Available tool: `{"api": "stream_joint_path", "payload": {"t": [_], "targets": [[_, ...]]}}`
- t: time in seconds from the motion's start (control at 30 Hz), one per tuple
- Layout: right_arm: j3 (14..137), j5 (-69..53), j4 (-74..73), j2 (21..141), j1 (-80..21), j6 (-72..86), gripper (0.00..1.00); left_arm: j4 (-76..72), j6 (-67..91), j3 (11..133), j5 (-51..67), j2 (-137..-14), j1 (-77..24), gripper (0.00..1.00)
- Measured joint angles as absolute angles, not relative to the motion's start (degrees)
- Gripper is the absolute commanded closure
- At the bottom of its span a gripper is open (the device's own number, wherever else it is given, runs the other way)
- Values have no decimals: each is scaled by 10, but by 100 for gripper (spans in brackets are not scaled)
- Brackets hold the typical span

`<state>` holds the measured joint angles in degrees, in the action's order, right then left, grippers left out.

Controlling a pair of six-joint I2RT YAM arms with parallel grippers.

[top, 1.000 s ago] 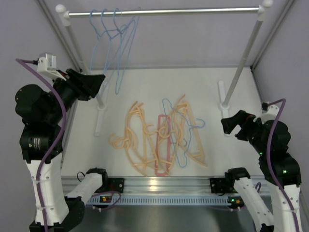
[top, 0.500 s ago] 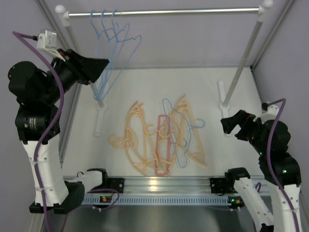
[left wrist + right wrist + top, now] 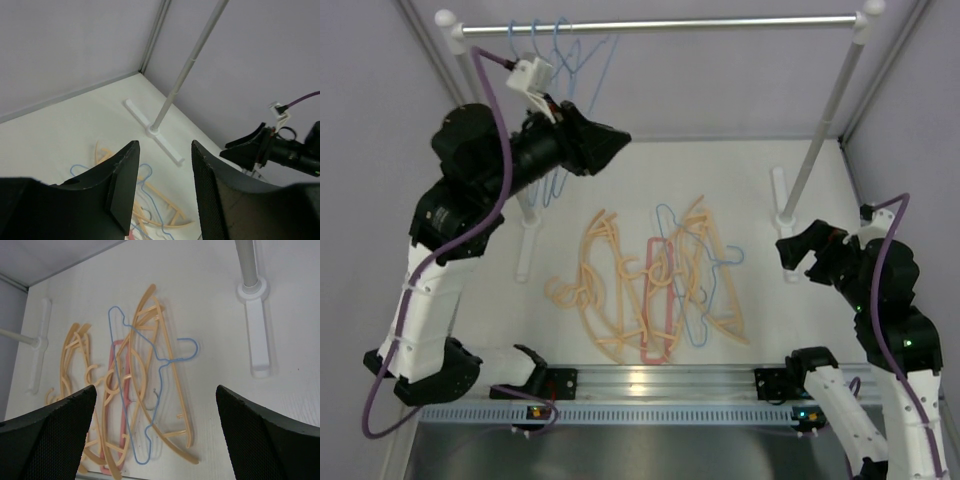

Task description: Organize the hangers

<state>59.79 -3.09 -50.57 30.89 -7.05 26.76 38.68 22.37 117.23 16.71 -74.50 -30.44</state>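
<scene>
Light-blue wire hangers point(image 3: 563, 45) hang at the left end of the silver rail point(image 3: 720, 20), their lower parts hidden behind my left arm. A pile lies mid-table: several peach-orange hangers point(image 3: 605, 275), one pink-red hanger point(image 3: 658, 300) and one light-blue wire hanger point(image 3: 698, 290). The right wrist view shows the blue one point(image 3: 165, 362) lying across the peach ones point(image 3: 150, 320) and the pink-red one point(image 3: 107, 440). My left gripper point(image 3: 618, 142) is raised in front of the hung hangers, open and empty point(image 3: 162, 147). My right gripper point(image 3: 798, 262) is open wide and empty, right of the pile point(image 3: 156, 389).
The rail's right post point(image 3: 825, 120) stands on a white foot point(image 3: 780, 205); the left foot point(image 3: 525, 250) lies left of the pile. Grey walls close in on three sides. An aluminium bar point(image 3: 660, 382) runs along the near edge.
My left arm has swung up and to the right, away from the left wall, its gripper now pointing toward the table's middle. The hung blue hangers shifted. The right arm barely moved.
</scene>
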Motion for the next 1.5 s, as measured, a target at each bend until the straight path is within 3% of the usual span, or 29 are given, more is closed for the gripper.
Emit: {"api": "stream_joint_path", "payload": {"t": [0.27,0.53,0.77,1.03,1.5], "targets": [[632,-32,-506,309,-70,268,1,385,180,944,-139,-702,-557,51],[667,-20,-508,306,-70,269,0,355,214,786,-294,-737,-711,53],[669,-1,-511,295,-70,274,1,296,255,769,-321,-899,-736,53],[669,4,-519,272,-70,277,1,274,271,831,-322,-1060,-736,53],[668,4,-521,263,-70,276,1,260,278,875,-311,-1191,-735,53]]}}
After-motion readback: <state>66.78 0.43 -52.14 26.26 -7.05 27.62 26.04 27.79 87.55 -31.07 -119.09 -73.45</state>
